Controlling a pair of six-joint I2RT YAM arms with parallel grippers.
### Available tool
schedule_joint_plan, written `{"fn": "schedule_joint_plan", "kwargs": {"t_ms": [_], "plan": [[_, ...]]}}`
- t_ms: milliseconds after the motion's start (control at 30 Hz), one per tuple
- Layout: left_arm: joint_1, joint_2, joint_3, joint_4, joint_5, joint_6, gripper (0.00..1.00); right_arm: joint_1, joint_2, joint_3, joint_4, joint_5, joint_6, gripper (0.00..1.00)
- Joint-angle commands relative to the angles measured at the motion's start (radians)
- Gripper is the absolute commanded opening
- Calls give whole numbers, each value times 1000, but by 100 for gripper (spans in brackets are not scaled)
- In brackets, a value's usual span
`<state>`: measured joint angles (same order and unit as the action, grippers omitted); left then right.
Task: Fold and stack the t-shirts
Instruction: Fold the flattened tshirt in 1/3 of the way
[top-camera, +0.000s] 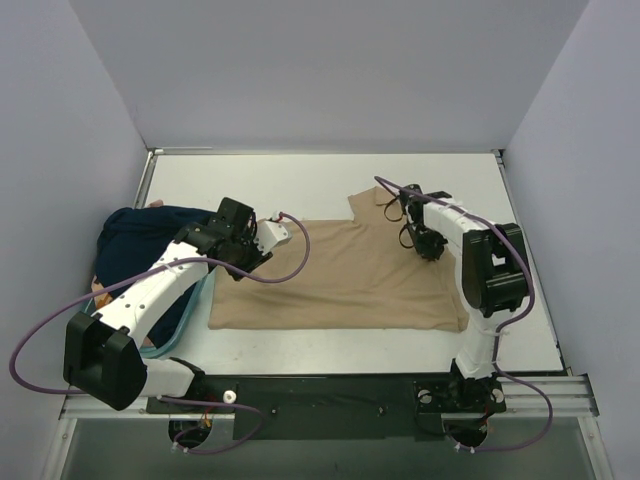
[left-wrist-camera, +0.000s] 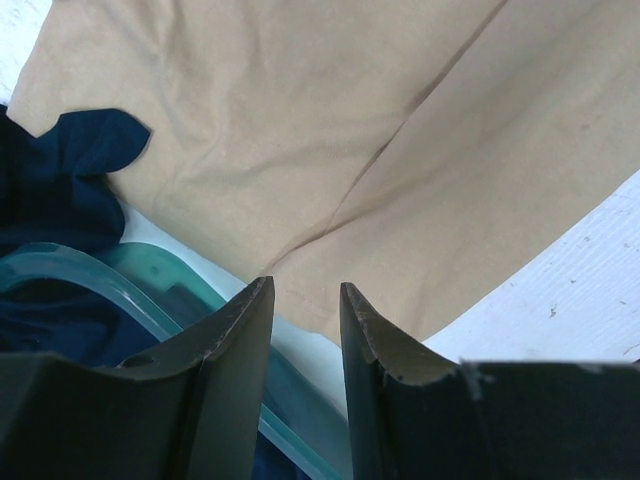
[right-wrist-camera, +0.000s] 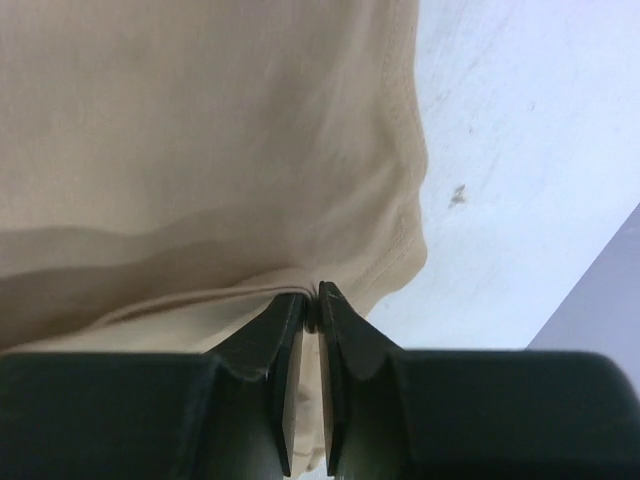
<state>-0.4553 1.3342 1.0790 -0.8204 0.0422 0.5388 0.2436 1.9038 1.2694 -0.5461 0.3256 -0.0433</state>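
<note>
Lying on white table (top-camera: 300, 180) between lilac walls (top-camera: 330, 70): tan t-shirt (top-camera: 350, 275); right pincer (right-wrist-camera: 311, 295) clamps it, left pincer (left-wrist-camera: 305, 290) apart.

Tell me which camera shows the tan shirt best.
Top view: nearly the whole tan shirt lies spread out. Left wrist shows only a creased patch by the teal basket; right wrist only a hemmed edge pinched in the right gripper.

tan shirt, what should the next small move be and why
Probably ease the left claw forward and close it on the near edge of the tan shirt. The right claw is pinched shut on the shirt's hem, while the left one is open with the cloth edge just beyond its tips, so only one side is held for a fold.
</note>
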Motion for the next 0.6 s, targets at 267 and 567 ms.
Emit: {"fn": "schedule_joint_plan", "kwargs": {"t_ms": [267,567], "plan": [[4,-30,30,-14,-28,7,43,-52,-14,122,-81,69,43,41],[33,-15,12,-3,-93,-29,43,108,-170,47,60,-413,167,40]]}}
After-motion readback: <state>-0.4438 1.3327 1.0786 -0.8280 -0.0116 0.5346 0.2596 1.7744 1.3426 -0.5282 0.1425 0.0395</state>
